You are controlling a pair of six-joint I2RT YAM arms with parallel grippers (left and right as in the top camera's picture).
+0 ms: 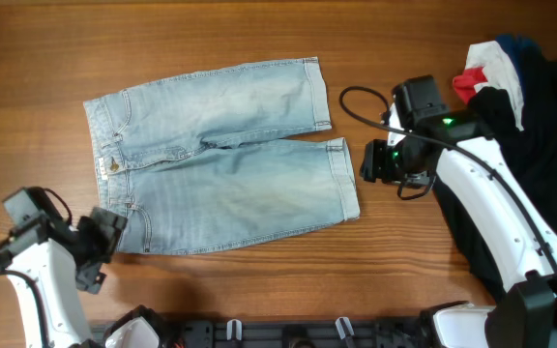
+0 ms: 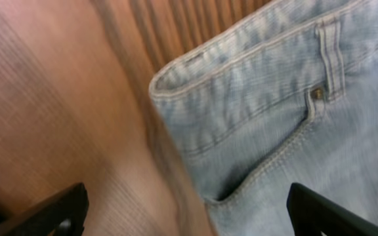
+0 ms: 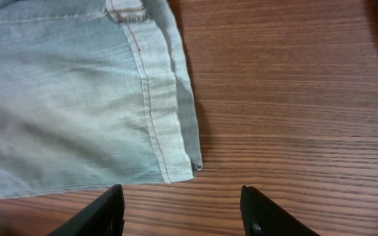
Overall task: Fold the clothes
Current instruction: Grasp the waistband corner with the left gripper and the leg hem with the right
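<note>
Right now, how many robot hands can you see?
2. The left hand is at the waist end of the pale-blue faded denim jeans, near the table's front. The right hand is just off their leg end. None looks hidden.

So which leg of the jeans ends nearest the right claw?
The front leg, nearer the robot: it ends just beside the open right claw, not touching it. The back leg ends farther away.

No readable text, label or number shows anywhere.
</note>
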